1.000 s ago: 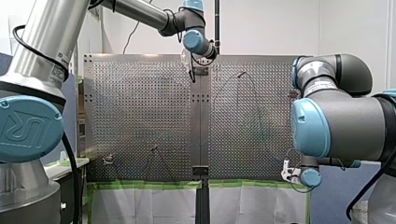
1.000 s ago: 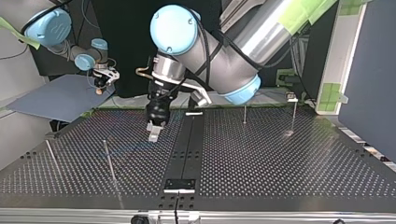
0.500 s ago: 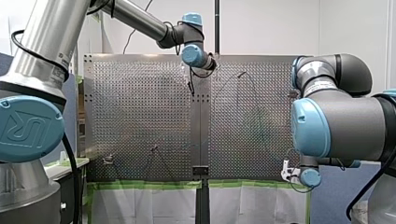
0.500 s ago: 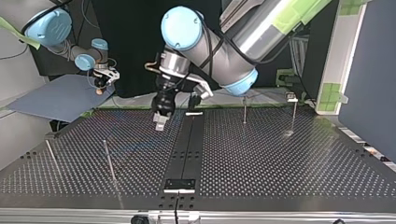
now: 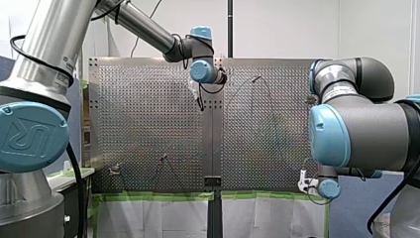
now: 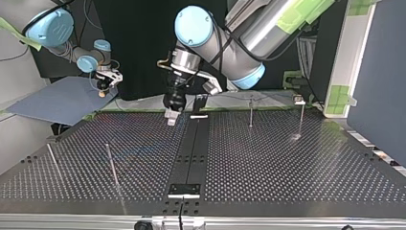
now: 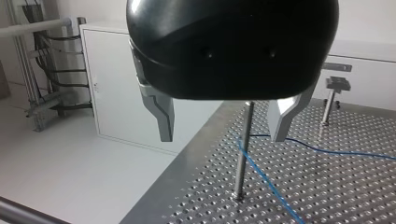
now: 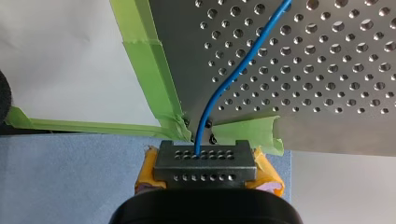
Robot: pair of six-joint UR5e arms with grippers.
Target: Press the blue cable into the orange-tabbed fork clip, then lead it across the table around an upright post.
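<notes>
My left claw (image 7: 223,126) hangs open over the perforated table (image 7: 327,186), its two metal fingers (image 7: 161,116) spread wide and holding nothing. Its black body hides the roots of those fingers and the top of the upright post (image 7: 243,154), which stands ahead of the gap, nearer one finger. The blue cable (image 7: 266,179) touches that post partway up its shaft and runs away from it in two strands across the table, both cut off at the picture's border. Beyond the post a small fixture on a stem (image 7: 334,88) is too blurred to identify. My right claw (image 8: 205,170) is closed on the cable's end off the table's corner. Yellow pads (image 8: 266,170) show on either side of a grey drilled block, and the cable vanishes into it, so the actual contact is hidden. From there the cable climbs past green tape (image 8: 154,70) onto the table. In the front and top views the cable is only a faint line and cannot be traced along its whole run. The blue joint cap (image 5: 29,136) in the front view bears the letters "UR". The stickers on both arms are too small to read.
</notes>
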